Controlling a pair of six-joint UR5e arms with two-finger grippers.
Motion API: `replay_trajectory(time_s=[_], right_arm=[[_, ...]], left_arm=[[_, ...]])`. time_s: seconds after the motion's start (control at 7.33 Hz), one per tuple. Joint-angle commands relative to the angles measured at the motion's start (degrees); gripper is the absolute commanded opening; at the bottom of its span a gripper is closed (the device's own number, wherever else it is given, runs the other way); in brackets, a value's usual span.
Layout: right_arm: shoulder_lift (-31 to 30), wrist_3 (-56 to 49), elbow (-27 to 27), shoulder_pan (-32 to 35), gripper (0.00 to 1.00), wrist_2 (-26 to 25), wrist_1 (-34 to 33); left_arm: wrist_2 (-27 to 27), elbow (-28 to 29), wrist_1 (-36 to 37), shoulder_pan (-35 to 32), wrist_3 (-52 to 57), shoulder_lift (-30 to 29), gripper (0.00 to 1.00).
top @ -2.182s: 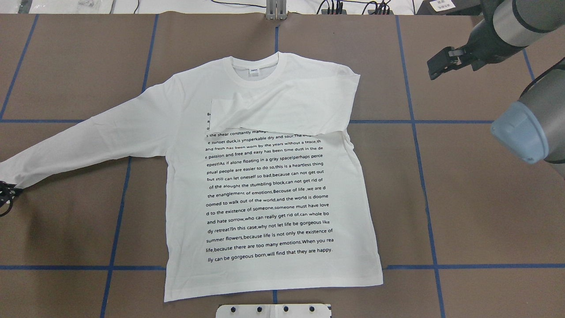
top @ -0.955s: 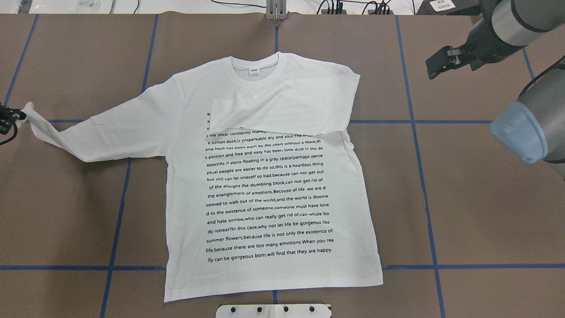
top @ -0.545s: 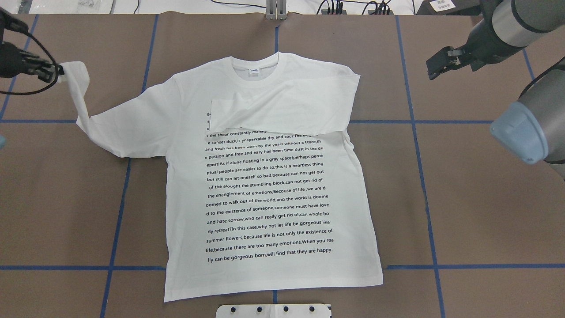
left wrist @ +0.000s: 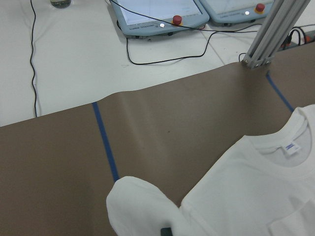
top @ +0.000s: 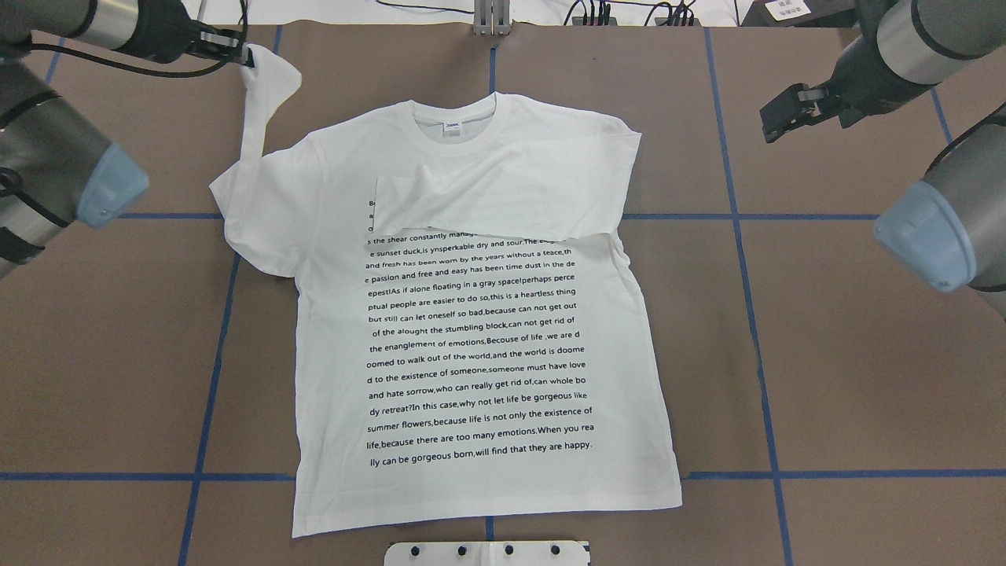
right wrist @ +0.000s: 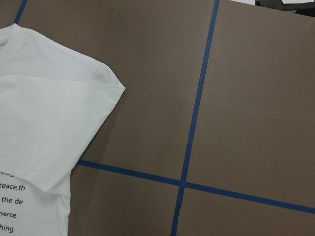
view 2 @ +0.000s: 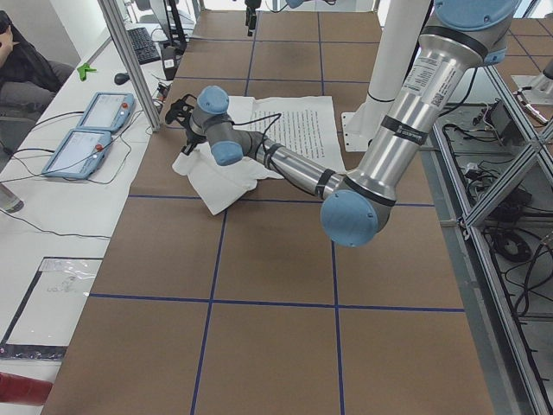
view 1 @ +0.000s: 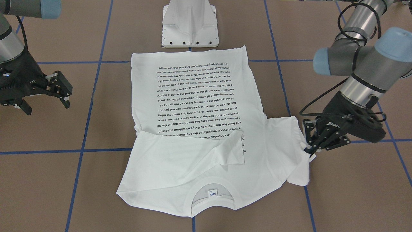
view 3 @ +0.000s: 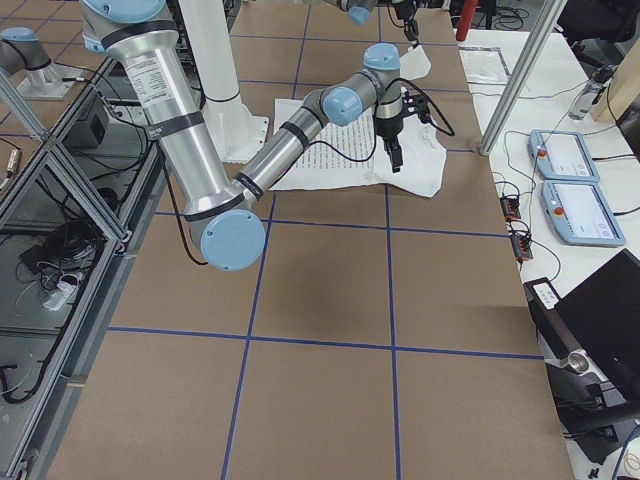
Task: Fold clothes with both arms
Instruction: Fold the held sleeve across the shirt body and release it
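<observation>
The white long-sleeved shirt [top: 471,338] lies flat, print up, collar at the far side. One sleeve is folded across the chest [top: 503,208]. My left gripper [top: 245,56] is shut on the cuff of the other sleeve [top: 255,134] and holds it raised beyond the shoulder, left of the collar. The front-facing view shows that gripper [view 1: 309,149] pinching the sleeve [view 1: 297,167]. The left wrist view shows the cuff [left wrist: 142,206] and the collar label [left wrist: 292,146]. My right gripper [top: 780,118] is open and empty, off the shirt's side; it also shows in the front-facing view [view 1: 65,92].
The white pedestal base [view 1: 190,25] stands just beyond the shirt's hem. Brown table cover with blue tape lines [top: 739,216] lies bare on both sides of the shirt. Control pendants [left wrist: 157,14] and an aluminium post [left wrist: 268,34] sit past the far table edge.
My left gripper has carried the sleeve cuff from the table's left edge up, away and rightward toward the collar; the sleeve now bends at the shoulder. The right arm has barely moved.
</observation>
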Motion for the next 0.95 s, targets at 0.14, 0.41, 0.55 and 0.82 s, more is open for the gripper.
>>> replay_trajectory(time_s=[0.14, 0.41, 0.55, 0.82], right_arm=[[-0.1, 0.0, -0.2, 0.0, 1.0, -0.1, 0.0], [-0.1, 0.0, -0.3, -0.1, 1.0, -0.1, 0.0], [-0.1, 0.0, -0.3, -0.1, 1.0, -0.1, 0.0], [-0.1, 0.1, -0.5, -0.1, 1.0, -0.1, 0.0]], left_arm=[[11.4, 1.1, 0.2, 13.8, -16.4, -9.0, 0.0], [19.0, 7.6, -0.2, 21.3, -22.2, -15.9, 0.0], [22.5, 9.4, -0.7, 23.8, -22.8, -16.9, 0.0], [22.5, 9.5, -0.9, 26.8, -22.6, -16.5, 0.83]])
